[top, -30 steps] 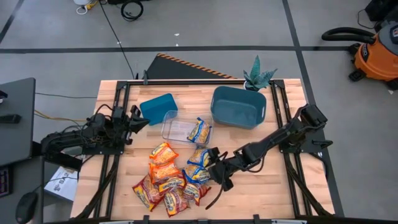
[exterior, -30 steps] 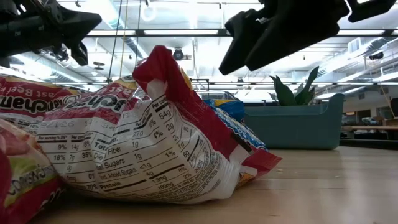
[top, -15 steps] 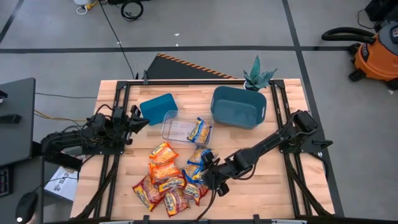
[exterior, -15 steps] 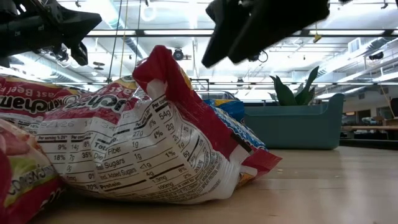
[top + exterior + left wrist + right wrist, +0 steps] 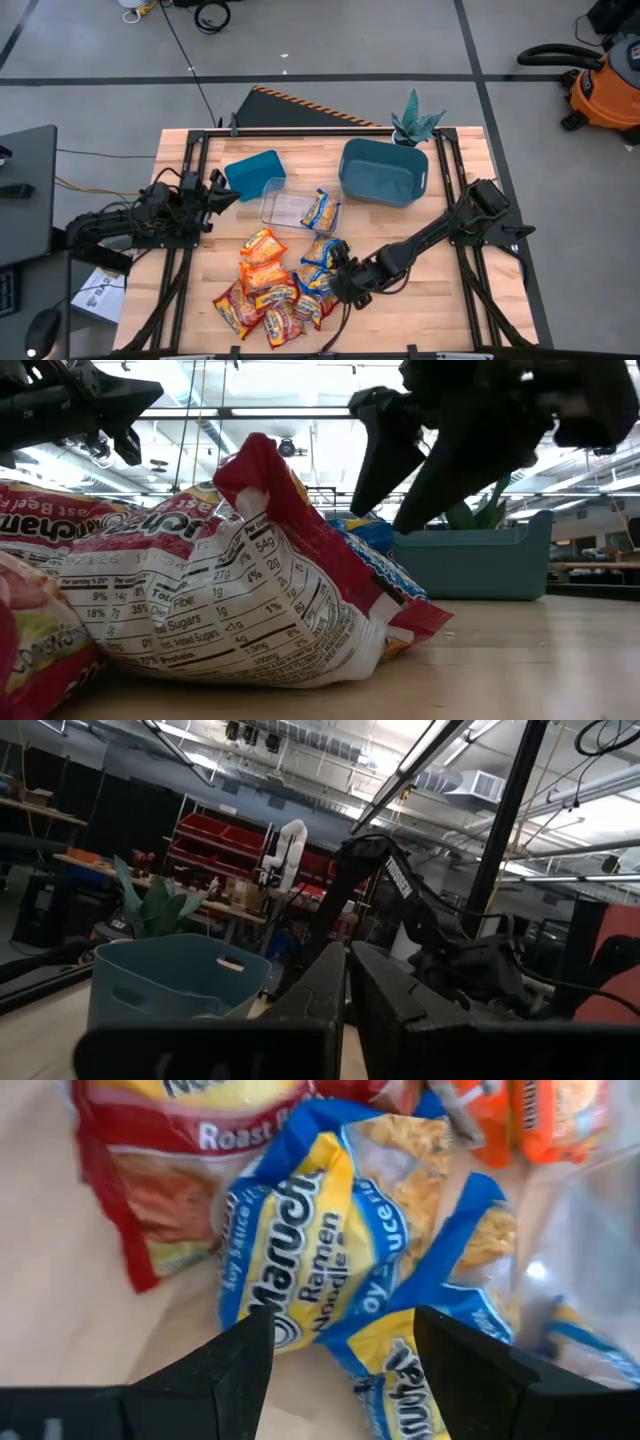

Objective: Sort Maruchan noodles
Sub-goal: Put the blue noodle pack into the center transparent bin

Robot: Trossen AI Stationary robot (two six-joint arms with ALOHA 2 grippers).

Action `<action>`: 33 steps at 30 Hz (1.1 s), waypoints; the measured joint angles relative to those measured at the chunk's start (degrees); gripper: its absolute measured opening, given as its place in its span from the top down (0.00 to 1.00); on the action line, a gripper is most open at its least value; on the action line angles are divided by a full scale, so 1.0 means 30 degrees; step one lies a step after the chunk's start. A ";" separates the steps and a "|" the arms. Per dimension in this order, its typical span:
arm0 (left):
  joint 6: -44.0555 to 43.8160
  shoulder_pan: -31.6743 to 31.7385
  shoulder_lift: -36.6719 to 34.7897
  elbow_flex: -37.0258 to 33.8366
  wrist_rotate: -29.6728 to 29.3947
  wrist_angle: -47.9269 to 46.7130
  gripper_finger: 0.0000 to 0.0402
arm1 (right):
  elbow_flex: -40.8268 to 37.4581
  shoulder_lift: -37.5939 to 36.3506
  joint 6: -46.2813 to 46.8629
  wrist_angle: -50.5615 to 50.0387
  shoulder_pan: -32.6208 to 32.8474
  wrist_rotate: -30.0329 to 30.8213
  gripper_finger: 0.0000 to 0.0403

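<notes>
Above, the right end effector [image 5: 343,1342] (fingers spread) hovers over a blue-and-yellow noodle packet [image 5: 310,1250]; the left end effector [image 5: 222,190], clenched empty, waits near a teal bin [image 5: 254,172].

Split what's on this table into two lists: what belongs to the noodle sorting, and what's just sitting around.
Belongs to the job:
- Maruchan noodles, the heap of packets
- blue-and-yellow packet under the open right gripper
- packet already in the clear tray
- large teal bin, small teal bin

Just there:
- potted plant
- left gripper, shut, parked at the table's left edge
</notes>
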 joint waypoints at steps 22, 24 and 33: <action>0.0007 0.0001 0.0000 0.0000 0.0000 0.0029 0.94 | -0.0978 0.0007 -0.0663 0.1515 0.0046 0.2282 0.77; 0.0000 -0.0002 0.0000 0.0000 0.0000 0.0022 0.94 | -0.0978 0.0007 -0.0504 0.1612 -0.0052 0.2245 0.84; 0.0007 0.0003 0.0000 0.0000 0.0000 0.0029 0.94 | -0.0710 -0.0728 -0.0818 0.1588 -0.0150 0.2295 0.97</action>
